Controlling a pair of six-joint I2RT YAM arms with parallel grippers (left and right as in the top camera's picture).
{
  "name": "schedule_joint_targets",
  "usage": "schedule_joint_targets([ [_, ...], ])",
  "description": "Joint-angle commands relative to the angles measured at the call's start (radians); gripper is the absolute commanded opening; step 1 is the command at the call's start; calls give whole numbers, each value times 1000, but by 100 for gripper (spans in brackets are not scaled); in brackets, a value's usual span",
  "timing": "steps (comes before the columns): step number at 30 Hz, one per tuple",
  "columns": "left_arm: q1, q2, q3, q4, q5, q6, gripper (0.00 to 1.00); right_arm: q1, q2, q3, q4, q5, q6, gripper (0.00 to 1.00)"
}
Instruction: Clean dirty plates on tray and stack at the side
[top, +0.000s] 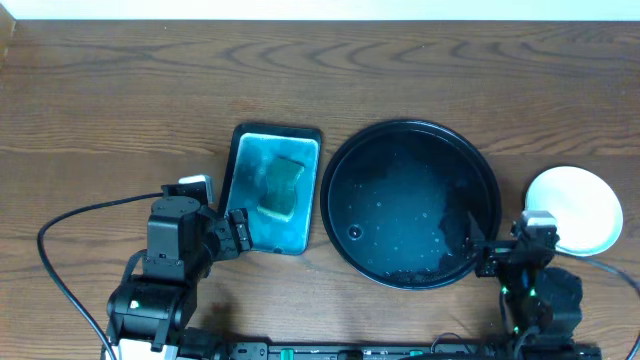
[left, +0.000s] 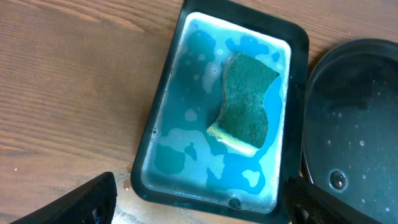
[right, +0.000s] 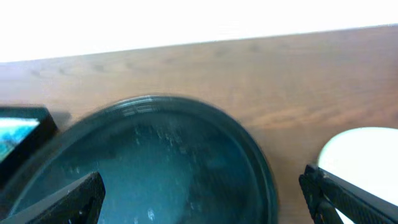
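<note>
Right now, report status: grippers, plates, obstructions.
Left gripper, right gripper open, empty. Tray wet, bare of plates; pale plate beside it on table. Sponge in basin, nothing blocking.

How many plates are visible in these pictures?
1: a pale white round plastic plate lies on the wood tabletop, right of the glossy round black tray. Others may be hidden stacked under it.
</note>
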Motion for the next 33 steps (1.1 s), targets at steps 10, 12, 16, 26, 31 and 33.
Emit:
schedule_joint_targets([
  [10,-2,0,-8,0,-2,20,86,11,-134,-179,354,12,-6,99],
  [12,-2,0,-8,0,-2,19,86,11,-134,-198,406,12,-6,99],
  [16,-2,0,-8,0,-2,19,86,11,-134,-202,436,30,-6,99],
  [26,-2,0,-8,0,-2,19,86,11,-134,-203,329,34,-126,99],
  [31,-2,0,-8,0,-2,19,86,11,-134,-203,276,31,-201,99],
  [33,-2,0,-8,0,-2,19,86,11,-134,-203,276,31,-206,99],
])
